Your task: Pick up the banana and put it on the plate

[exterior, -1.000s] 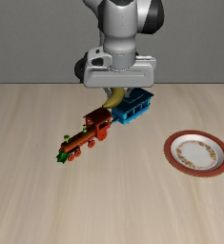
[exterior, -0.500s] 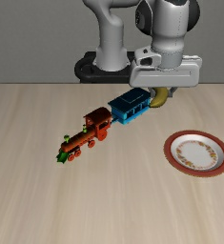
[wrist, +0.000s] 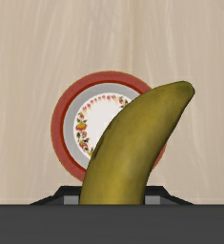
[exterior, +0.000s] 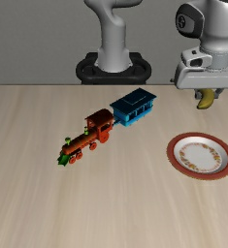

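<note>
Curving olive-yellow banana (wrist: 132, 143), smooth-skinned.

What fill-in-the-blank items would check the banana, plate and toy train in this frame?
1. The plate has a ____ rim.
2. The gripper holds the banana in the air, not yet on the ____.
3. Next to the train engine sits a ____ wagon.
Missing words: red; plate; blue.
</note>
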